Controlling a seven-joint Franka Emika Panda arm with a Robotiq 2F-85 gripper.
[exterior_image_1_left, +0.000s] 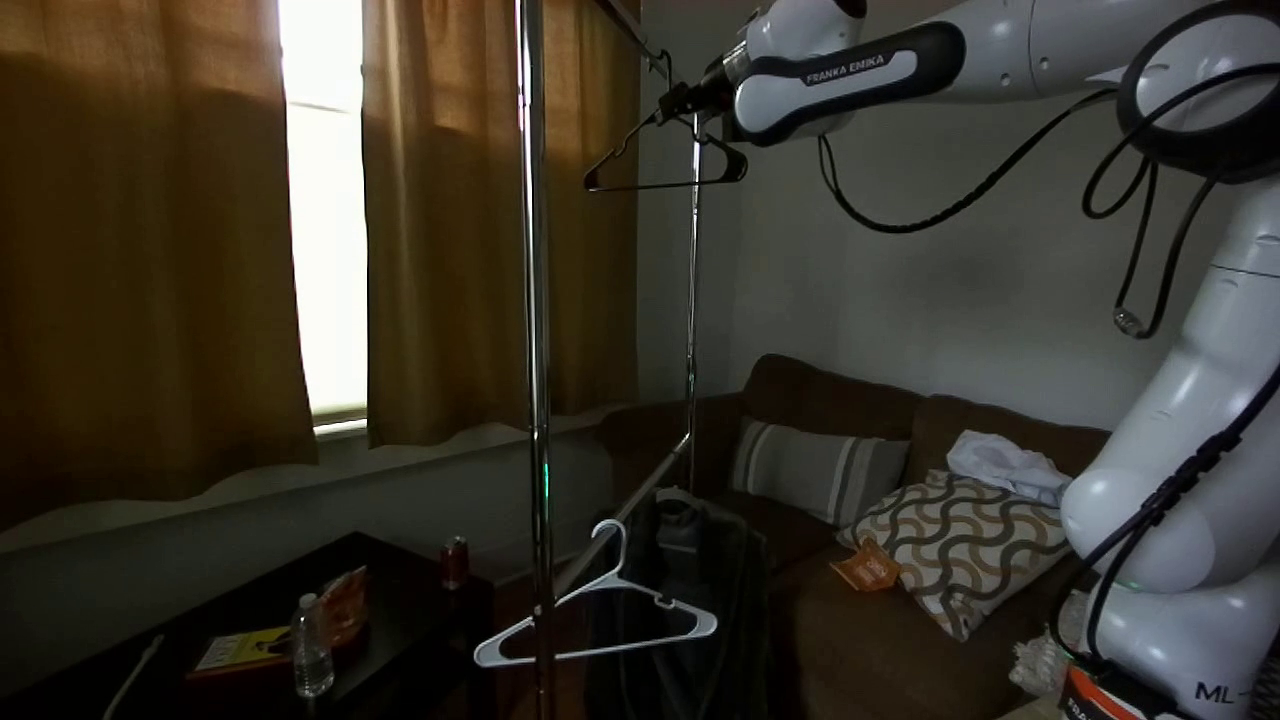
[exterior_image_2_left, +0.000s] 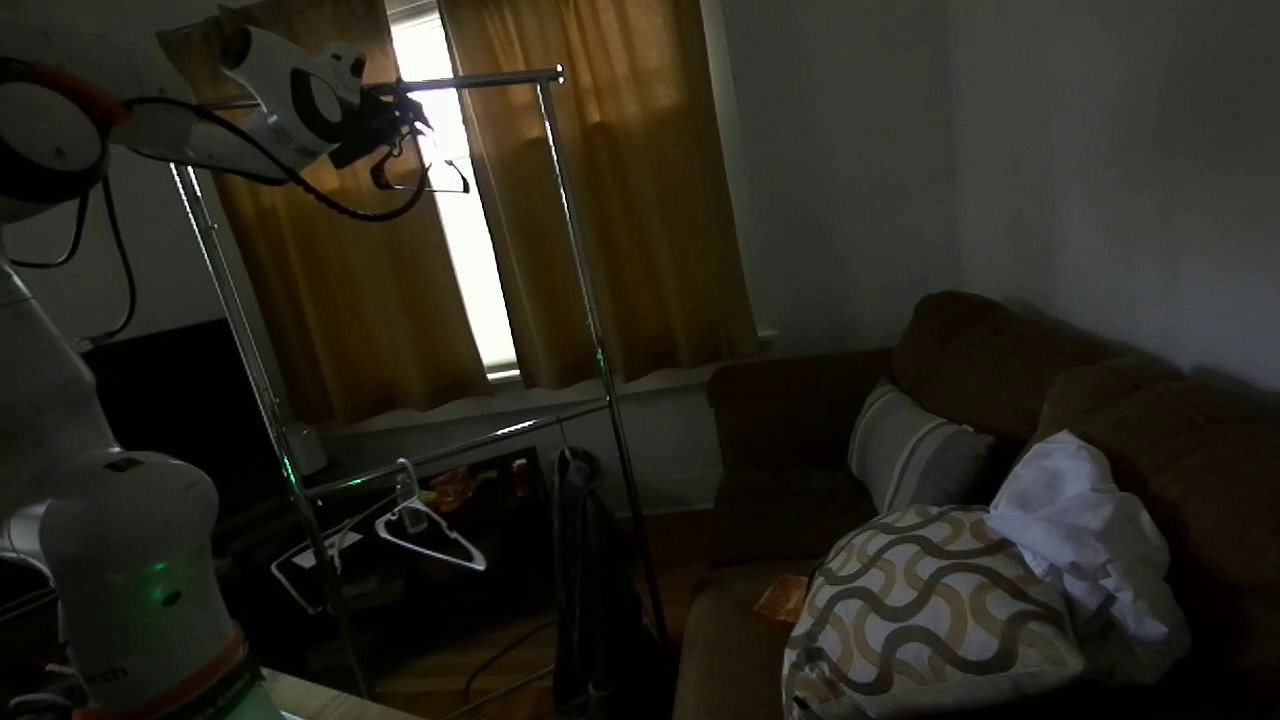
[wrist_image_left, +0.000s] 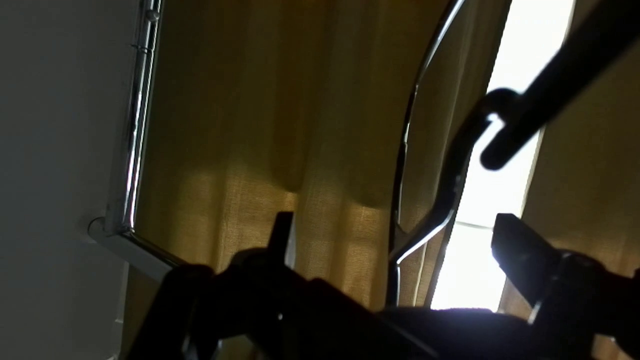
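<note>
My gripper (wrist_image_left: 395, 225) is open in the wrist view, its two dark fingers wide apart. A black plastic hanger (wrist_image_left: 445, 200) shows between the fingers, with visible gaps on both sides. In an exterior view the gripper (exterior_image_1_left: 682, 100) is at the top of this black hanger (exterior_image_1_left: 660, 187), just below the upper rail of a chrome clothes rack (exterior_image_1_left: 536, 300). The gripper (exterior_image_2_left: 403, 115) and black hanger (exterior_image_2_left: 425, 189) also show against the window in an exterior view. Whether the hanger's hook sits on the rail is hard to see.
A white hanger (exterior_image_1_left: 600, 653) and a dark garment (exterior_image_1_left: 680, 600) hang from the rack's lower rail. Behind are curtains (exterior_image_1_left: 450, 250). A dark table (exterior_image_1_left: 400, 620) holds a bottle (exterior_image_1_left: 312, 650) and a red can (exterior_image_1_left: 454, 563). A brown sofa (exterior_image_2_left: 800, 430) bears pillows (exterior_image_2_left: 930, 600).
</note>
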